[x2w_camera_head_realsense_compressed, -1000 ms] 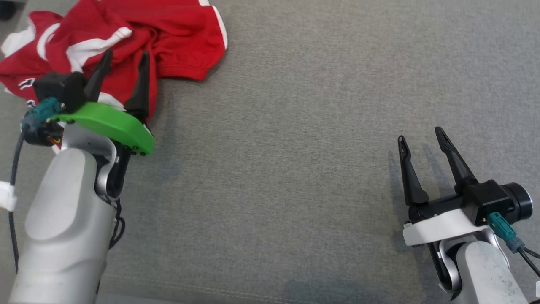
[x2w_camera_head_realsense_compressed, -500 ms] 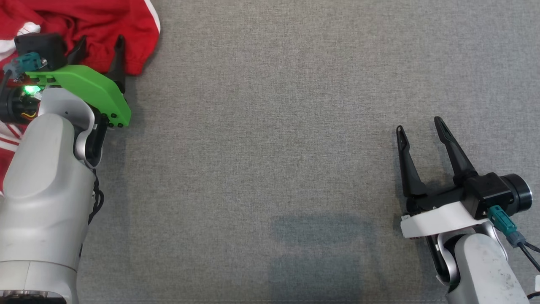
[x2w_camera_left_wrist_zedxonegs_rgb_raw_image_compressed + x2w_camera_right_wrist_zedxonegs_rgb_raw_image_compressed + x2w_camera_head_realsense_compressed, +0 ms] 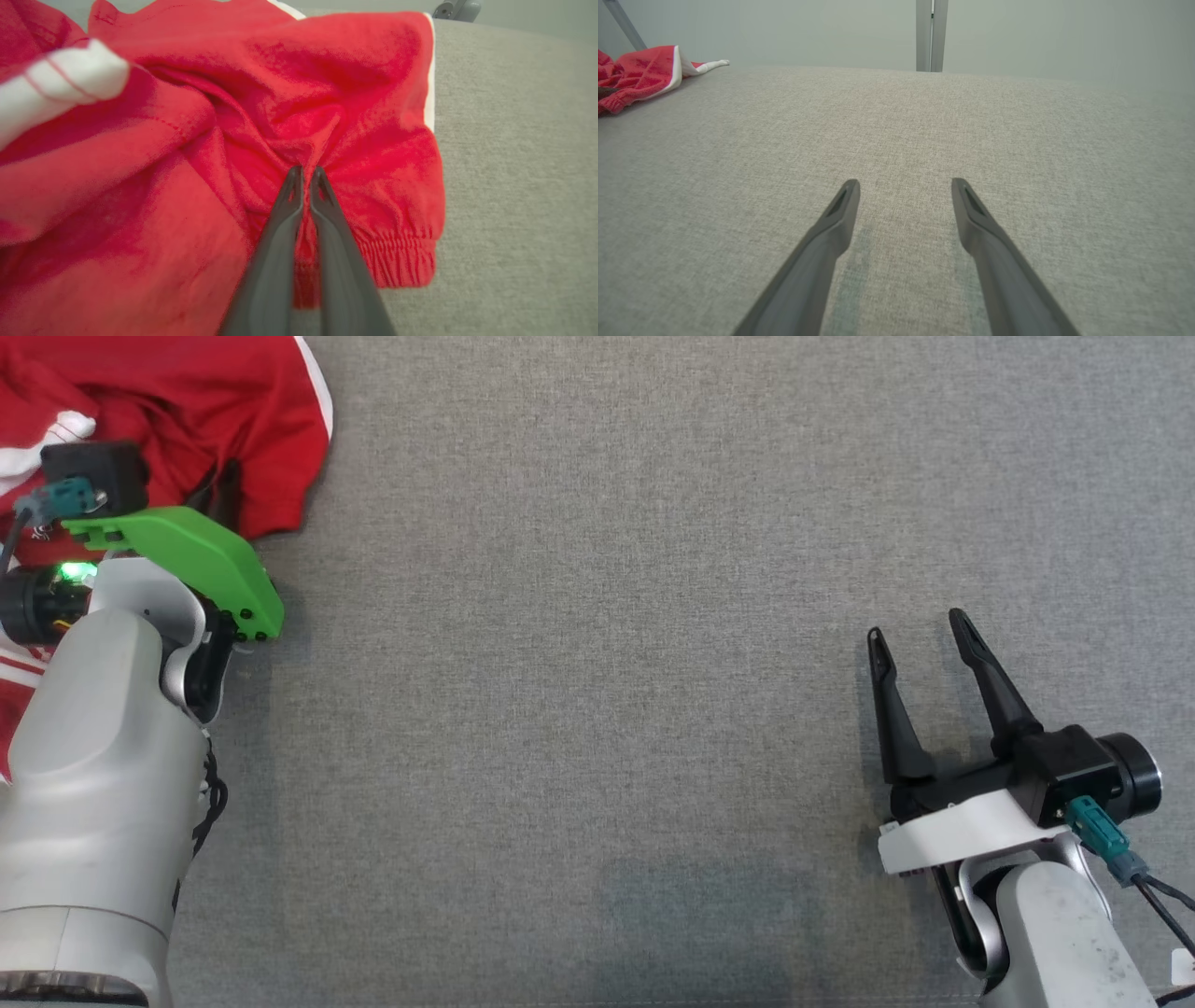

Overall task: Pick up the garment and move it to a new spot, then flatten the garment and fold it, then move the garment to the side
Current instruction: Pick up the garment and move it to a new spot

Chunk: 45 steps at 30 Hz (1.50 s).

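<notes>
The garment is a crumpled red piece with white stripes, bunched at the far left corner of the grey surface. In the left wrist view my left gripper is shut on a pinched fold of the garment, close to its elastic hem. From the head, the left gripper shows just above its green mount, fingers pressed together in the red cloth. My right gripper stands open at the lower right, far from the garment. The right wrist view has the right gripper open over bare fabric, the garment at far left.
The grey fabric surface spreads wide between the two arms. A pale wall and a vertical metal post rise beyond the surface's far edge in the right wrist view. My left forearm covers part of the garment's lower edge.
My left gripper's fingers have closed together on the red cloth. The head camera has swung, so the garment sits further left in its picture. The right gripper has stayed open.
</notes>
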Tool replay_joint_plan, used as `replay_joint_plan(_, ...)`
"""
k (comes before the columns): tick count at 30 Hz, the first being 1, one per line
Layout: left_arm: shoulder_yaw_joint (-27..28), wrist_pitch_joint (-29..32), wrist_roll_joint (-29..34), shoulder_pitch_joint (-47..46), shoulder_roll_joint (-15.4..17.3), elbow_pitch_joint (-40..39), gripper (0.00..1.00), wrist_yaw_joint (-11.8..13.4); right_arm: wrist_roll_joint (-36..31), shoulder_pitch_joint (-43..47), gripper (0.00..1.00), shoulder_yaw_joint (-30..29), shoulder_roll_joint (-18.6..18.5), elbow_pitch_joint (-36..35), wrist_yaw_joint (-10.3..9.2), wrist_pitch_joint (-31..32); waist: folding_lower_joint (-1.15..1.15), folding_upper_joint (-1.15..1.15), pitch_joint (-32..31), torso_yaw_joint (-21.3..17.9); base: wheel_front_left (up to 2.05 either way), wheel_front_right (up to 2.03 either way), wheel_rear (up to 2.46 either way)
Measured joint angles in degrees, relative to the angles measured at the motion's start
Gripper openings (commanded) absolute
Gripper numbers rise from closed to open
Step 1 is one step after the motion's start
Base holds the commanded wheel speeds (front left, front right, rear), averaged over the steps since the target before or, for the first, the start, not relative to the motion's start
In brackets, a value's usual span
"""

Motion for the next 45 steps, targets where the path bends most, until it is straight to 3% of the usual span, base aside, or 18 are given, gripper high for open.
replay_joint_plan(6,4.5,-6.5,-3.4,1.4,2.0,-2.0,0.00,1.1,1.3,2.4,1.00,0.5,0.5,2.0,0.00,0.0,0.00,0.00,-5.3,-0.2,0.00,0.00,0.00)
replay_joint_plan(14,4.6,-6.9,-4.3,5.5,2.9,-12.9,0.00,1.3,4.4,6.8,1.00,1.3,0.8,3.9,0.00,0.0,-0.01,0.00,-13.8,-0.8,0.00,0.00,0.00)
replay_joint_plan(24,3.5,1.9,-6.8,15.1,3.2,-40.4,0.00,4.9,7.2,11.3,1.00,1.1,0.8,4.4,0.00,0.0,-0.01,0.00,-23.6,-2.7,0.00,0.00,0.00)
replay_joint_plan(29,0.7,7.0,-8.5,22.1,0.9,-55.9,0.00,7.3,7.6,12.2,1.00,0.5,0.8,4.3,0.00,0.0,-0.01,0.00,-26.0,-4.6,0.00,0.00,0.00)
replay_joint_plan(33,-3.3,9.9,-10.8,27.7,-2.6,-63.9,0.00,8.8,7.6,12.3,1.00,0.6,0.8,4.2,0.00,0.0,-0.01,0.00,-26.4,-6.2,0.00,0.00,0.00)
replay_joint_plan(39,-8.7,9.6,-13.4,32.2,-7.3,-65.2,0.00,8.0,8.1,11.4,1.00,1.3,0.8,4.1,0.00,0.0,-0.01,0.00,-25.2,-7.6,0.00,0.00,0.00)
replay_joint_plan(41,-9.5,9.1,-15.9,33.4,-9.0,-62.6,0.00,7.6,8.2,11.0,1.00,1.5,0.8,4.2,0.00,0.0,-0.01,0.00,-24.7,-8.1,0.00,0.00,0.00)
replay_joint_plan(45,-9.3,7.1,-15.5,34.6,-8.6,-53.3,0.00,7.3,8.8,10.0,1.00,2.1,0.8,4.3,0.00,0.0,-0.01,0.00,-23.8,-9.6,0.00,0.00,0.00)
